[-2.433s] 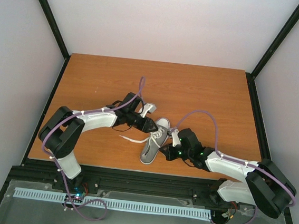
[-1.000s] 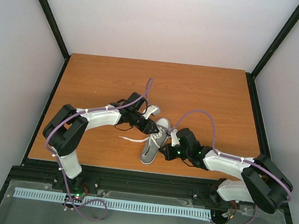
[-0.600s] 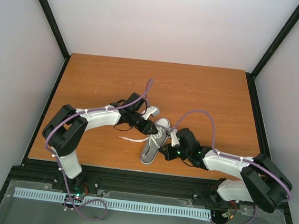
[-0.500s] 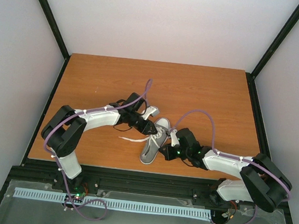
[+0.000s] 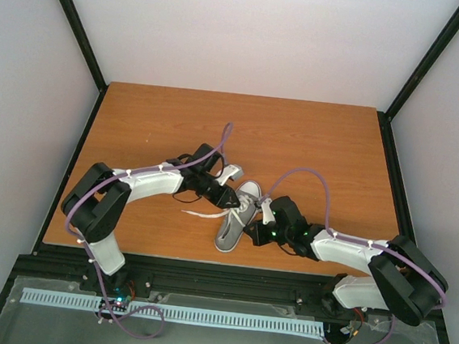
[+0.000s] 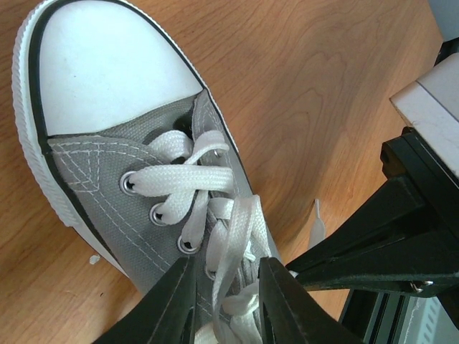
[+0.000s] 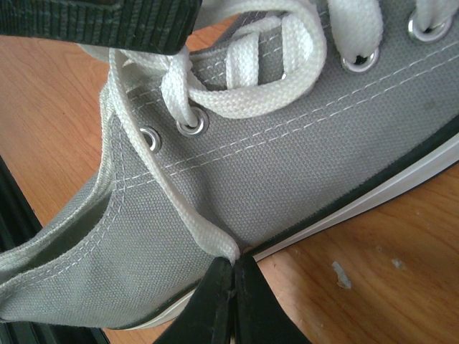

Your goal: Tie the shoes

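Sneaker [image 6: 97,197] — grey woven canvas, smooth toe cap [image 6: 100,64], flat laces [image 6: 179,179].

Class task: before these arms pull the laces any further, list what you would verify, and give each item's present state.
1. Right fingers clamped on a lace: ok, shut on it beside the sole.
2. Left fingers gripping the strands: cannot tell. The strands run between them, but a grip is unclear.
3. Sneaker sole-down on the table: ok.
4. Bow finished: not ok. One lace end lies loose on the table.
5. Arms on opposite sides of the sneaker: ok.
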`<action>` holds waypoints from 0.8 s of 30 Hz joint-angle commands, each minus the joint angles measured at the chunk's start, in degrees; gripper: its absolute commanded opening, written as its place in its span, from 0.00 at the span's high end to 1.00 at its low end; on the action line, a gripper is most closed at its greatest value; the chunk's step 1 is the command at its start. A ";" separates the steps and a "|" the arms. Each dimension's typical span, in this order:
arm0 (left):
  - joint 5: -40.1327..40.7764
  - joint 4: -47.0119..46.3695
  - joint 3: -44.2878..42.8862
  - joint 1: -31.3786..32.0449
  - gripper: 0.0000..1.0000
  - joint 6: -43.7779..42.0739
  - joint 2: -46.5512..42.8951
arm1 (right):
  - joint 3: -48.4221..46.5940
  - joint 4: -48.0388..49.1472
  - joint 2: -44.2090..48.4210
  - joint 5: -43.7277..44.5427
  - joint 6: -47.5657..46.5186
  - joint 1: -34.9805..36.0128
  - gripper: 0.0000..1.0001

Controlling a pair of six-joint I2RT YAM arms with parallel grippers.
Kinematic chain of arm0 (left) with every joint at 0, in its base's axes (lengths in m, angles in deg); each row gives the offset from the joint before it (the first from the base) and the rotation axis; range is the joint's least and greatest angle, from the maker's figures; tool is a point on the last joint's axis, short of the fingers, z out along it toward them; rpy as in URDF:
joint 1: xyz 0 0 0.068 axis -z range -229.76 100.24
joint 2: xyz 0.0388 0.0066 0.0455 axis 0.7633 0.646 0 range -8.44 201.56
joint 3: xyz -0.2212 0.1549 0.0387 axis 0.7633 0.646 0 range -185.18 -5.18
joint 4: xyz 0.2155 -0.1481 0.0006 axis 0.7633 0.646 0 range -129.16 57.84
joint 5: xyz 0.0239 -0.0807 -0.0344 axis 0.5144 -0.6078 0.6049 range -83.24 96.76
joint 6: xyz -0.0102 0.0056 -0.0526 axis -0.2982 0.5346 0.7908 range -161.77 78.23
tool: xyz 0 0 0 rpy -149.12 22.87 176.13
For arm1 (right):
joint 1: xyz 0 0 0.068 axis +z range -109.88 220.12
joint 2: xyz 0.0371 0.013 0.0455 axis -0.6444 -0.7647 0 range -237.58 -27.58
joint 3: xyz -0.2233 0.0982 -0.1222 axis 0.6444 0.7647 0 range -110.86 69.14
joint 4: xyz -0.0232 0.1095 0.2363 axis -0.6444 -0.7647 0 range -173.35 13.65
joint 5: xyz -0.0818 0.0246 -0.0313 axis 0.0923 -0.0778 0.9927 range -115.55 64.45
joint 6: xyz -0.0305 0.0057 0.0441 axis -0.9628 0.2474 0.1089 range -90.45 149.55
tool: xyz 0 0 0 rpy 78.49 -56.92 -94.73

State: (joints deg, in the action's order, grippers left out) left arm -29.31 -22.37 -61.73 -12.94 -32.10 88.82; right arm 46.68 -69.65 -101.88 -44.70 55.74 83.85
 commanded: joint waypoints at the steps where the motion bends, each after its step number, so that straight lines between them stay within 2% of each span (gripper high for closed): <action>1: -0.72 0.26 0.29 0.54 0.75 -0.09 -1.64 | -1.13 1.63 -0.57 -0.40 0.18 -0.20 0.97; 9: -0.64 -5.80 4.16 0.62 0.99 2.09 -5.63 | -1.22 0.80 2.83 3.02 2.07 -0.22 0.97; 13: -1.00 -9.53 6.36 0.58 0.99 3.58 -6.87 | -2.34 -0.59 5.40 8.24 4.27 -0.22 0.97; 17: -1.16 -10.81 7.13 0.55 0.99 4.08 -6.64 | -2.61 3.05 6.27 9.75 5.99 -0.22 0.97; 24: -0.53 -14.36 9.94 0.58 0.99 5.40 -9.39 | -5.41 7.62 1.63 9.47 5.10 -0.07 0.97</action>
State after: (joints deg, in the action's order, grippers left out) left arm -29.62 -32.53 -52.88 -12.72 -28.04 82.30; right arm 43.73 -66.39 -97.69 -36.22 60.71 83.80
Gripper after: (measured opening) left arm 0.029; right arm 0.030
